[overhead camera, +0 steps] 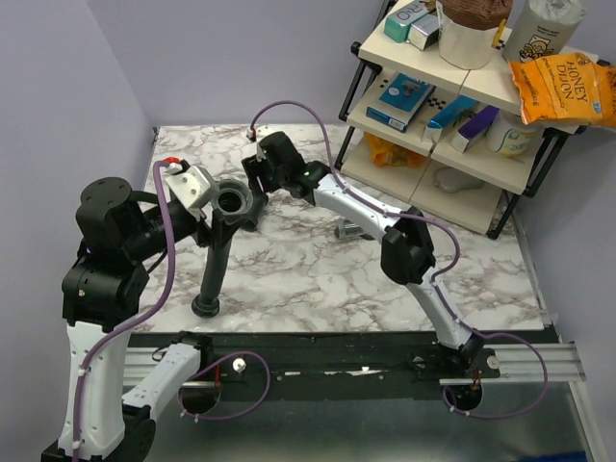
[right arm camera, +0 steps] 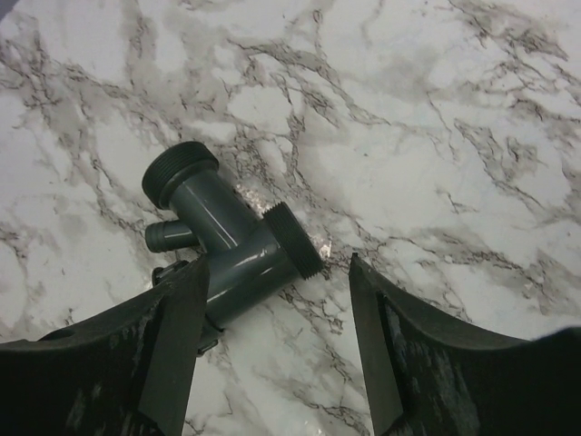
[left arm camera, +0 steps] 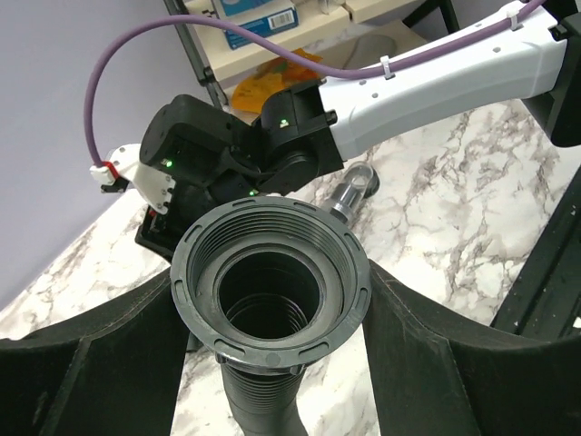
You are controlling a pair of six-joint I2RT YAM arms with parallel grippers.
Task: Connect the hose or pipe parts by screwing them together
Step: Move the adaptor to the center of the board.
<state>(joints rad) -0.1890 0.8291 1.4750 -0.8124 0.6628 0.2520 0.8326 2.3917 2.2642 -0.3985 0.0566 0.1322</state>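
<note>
Closest to the left wrist camera is the wide threaded collar [left arm camera: 272, 216] at the top of the black ribbed hose [left arm camera: 263, 400], its open mouth facing the lens; the left gripper [left arm camera: 272, 300] is clamped on the hose just under that collar, one finger on each side. From above, the hose slants down from this grip to its other end, which rests near the front edge of the marble table [overhead camera: 318, 279].

The Y-shaped fitting [right arm camera: 227, 241] lies on its side on the marble below the right gripper [right arm camera: 277, 272]; the jaws stand apart, wider than the fitting, with its lower end running in beside one finger [right arm camera: 177, 336]; it looks ungripped, though that end is partly hidden. In the overhead view the fitting can be partly made out between the right gripper and the collar. A small clear piece [overhead camera: 351, 231] lies on the table well apart from both; what it belongs to I cannot tell.

By my reading the task is at an early stage; the hose is lifted and presented, but nothing is joined. What is left: close on the fitting, lift it, line a threaded end up with the collar, and turn the two together until tight.
</note>
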